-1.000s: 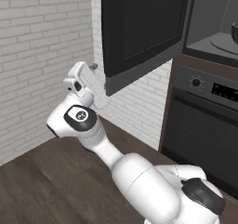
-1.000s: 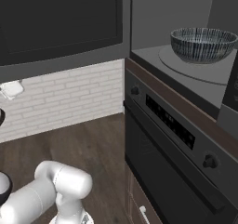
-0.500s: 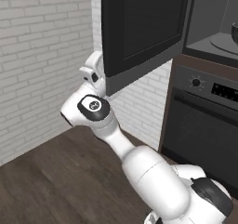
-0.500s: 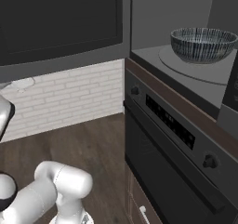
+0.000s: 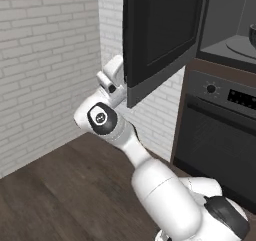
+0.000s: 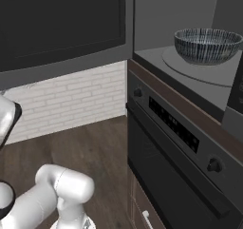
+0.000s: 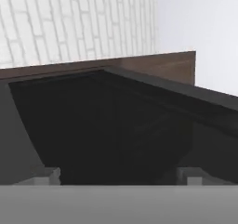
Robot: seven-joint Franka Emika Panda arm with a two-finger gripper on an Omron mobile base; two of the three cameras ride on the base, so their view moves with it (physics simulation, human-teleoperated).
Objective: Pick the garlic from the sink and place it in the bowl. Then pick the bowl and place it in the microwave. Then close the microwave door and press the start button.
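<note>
Behind microwave door [image 5: 160, 35], claw [image 7: 118, 174] gapes empty.

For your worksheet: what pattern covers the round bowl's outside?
Dark grey-blue vertical stripes on the bowl, clearest in the right base view.

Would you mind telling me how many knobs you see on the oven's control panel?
2. One knob sits at the panel's end nearer the brick wall, the other knob at the opposite end, past the display. None looks hidden on the oven.
</note>
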